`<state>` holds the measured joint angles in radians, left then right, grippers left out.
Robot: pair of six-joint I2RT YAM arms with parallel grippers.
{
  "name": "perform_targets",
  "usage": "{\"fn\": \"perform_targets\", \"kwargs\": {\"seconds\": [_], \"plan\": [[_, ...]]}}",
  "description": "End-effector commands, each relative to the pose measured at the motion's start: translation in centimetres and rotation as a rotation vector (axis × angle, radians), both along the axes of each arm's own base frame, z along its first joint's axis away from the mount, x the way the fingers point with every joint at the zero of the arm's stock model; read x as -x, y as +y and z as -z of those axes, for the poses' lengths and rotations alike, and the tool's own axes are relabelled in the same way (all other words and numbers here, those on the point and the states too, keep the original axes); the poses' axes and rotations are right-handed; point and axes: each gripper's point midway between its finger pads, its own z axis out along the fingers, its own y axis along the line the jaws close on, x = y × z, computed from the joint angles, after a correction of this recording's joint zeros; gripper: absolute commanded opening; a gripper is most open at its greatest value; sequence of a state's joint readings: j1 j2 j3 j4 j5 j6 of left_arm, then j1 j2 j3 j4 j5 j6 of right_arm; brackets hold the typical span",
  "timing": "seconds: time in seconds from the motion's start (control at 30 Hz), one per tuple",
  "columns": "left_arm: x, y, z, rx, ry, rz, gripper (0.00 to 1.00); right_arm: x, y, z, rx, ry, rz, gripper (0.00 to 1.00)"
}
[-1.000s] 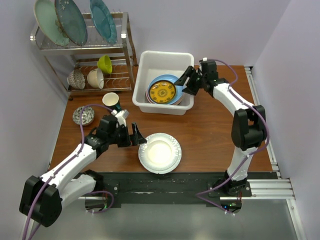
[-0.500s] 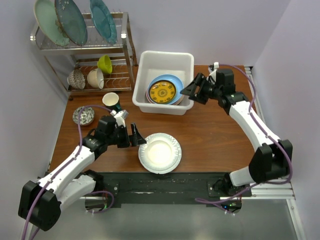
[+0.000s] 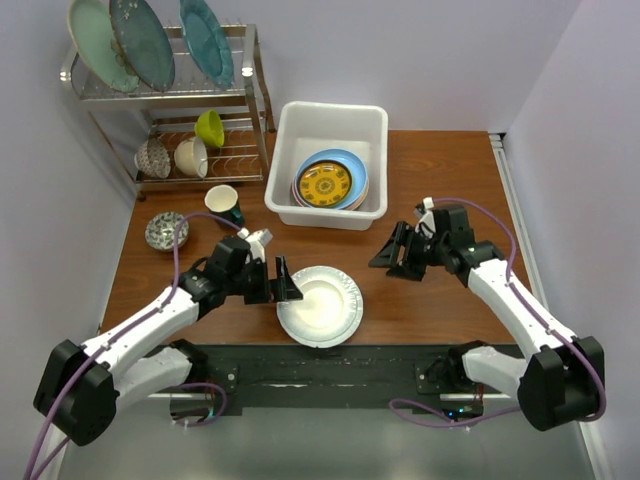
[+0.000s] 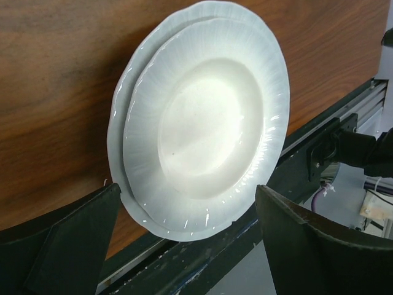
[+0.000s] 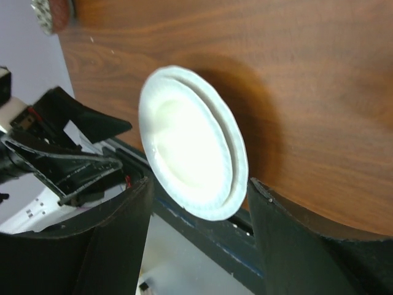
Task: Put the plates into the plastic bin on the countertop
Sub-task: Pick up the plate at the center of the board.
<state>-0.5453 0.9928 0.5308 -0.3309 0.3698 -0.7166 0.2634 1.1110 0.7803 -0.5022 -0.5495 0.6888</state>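
- The white fluted plates (image 3: 320,305) lie flat on the countertop (image 3: 440,180) near its front edge. From the left wrist view you can see they are two, one nested on the other.
- The plastic bin (image 3: 325,217) sits well behind them and already holds a stack topped by the gold plate (image 3: 324,183) on the blue plate (image 3: 352,165).
- Your left gripper (image 3: 287,284) is at the pair's left rim, its jaws spread wide and holding nothing. The plate edge shows between its two fingers in the wrist view.
- Your right gripper (image 3: 385,262) hovers over bare wood to the right of the pair, jaws partly apart and empty, aimed toward them.
- The step in hand looks like the approach to pick up from this pair; no grasp is made yet.
- Next you likely need one finger under the rim and one above. The plates lie flat on the wood, so getting under the lip is the hard part.
- Decide whether you lift one plate or both; a pinch on the top rim alone may drag the lower one.
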Motion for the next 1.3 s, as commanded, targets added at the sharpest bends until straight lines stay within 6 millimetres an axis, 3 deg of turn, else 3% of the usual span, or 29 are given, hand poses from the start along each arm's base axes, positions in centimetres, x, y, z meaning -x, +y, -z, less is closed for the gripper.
{"fn": "perform_targets", "kwargs": {"seconds": [0.0, 0.23, 0.4, 0.8, 0.97, 1.27], "plan": [[-1.0, -0.8, -1.0, 0.000, -0.018, -0.038, 0.95, 2.1, 1.8, 0.3, -0.045, 0.034, -0.063, 0.64], [-1.1, -0.2, -0.7, -0.026, -0.007, -0.075, 0.95, 4.6, 5.0, 1.8, -0.028, 0.078, -0.182, 0.49], [-1.0, -0.2, -0.4, -0.027, 0.002, -0.075, 0.95, 4.7, 4.8, 3.4, 0.003, 0.118, -0.162, 0.42], [-1.0, -0.5, -0.5, -0.010, 0.003, -0.067, 0.94, 6.0, 4.5, 6.7, 0.044, 0.190, -0.174, 0.42], [-1.0, -0.9, -0.8, 0.005, 0.000, -0.051, 0.88, 6.1, 4.6, 7.1, 0.044, 0.193, -0.172, 0.42], [-0.6, -1.7, -0.1, 0.016, 0.022, -0.018, 0.85, 6.2, 4.5, 8.0, 0.056, 0.204, -0.170, 0.43]]}}
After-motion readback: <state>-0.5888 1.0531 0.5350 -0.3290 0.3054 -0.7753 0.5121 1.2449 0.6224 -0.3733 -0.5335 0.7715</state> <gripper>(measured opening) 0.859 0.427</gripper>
